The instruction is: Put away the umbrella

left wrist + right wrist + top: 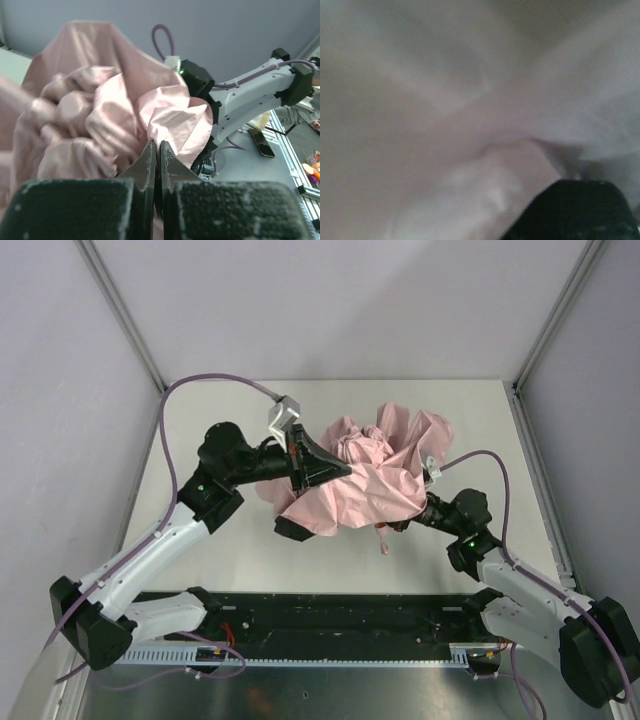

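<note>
The pale pink fabric folding umbrella (pixel 375 475) lies in the centre of the frame as a loose crumpled heap, not yet bundled; I judge most of the work is left. My left hand (pixel 156 160) has its fingers pressed together at the cloth. My right hand (pixel 420 512) is buried under the cloth, so I cannot tell its state. The white surface (pixel 200 430) shows bare room at the upper left.

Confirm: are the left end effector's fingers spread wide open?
No, the left end effector has its fingers closed together at the umbrella.
</note>
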Available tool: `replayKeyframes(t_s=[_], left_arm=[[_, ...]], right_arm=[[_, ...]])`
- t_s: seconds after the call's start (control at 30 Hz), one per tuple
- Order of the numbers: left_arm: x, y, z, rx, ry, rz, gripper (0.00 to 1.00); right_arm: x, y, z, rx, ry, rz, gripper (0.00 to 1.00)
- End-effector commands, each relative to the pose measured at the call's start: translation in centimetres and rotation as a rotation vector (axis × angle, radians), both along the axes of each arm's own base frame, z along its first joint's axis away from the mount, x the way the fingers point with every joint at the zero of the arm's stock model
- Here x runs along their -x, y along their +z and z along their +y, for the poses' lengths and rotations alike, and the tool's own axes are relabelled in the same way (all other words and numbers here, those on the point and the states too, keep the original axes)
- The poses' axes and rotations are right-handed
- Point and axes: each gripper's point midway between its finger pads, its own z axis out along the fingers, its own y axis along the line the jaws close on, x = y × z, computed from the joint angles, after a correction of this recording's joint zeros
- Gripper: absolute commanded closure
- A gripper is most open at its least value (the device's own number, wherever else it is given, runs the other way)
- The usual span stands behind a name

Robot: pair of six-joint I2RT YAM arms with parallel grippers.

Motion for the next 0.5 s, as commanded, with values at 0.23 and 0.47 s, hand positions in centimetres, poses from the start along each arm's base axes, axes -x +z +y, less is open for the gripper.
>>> replayKeyframes(t_s=[0.23, 0.47], left_arm=[[-1.4, 5.1, -2.1, 0.122, 0.091, -0.096, 1.0], [-3.6, 4.8, -1.7, 0.113, 0.207, -0.134, 0.93]], right_arm=[[1.3, 5.1, 1.6, -0.089, 0.061, -0.158, 1.0], [2.7, 6.0, 2.2, -0.14, 0.146, -0.135, 1.0]])
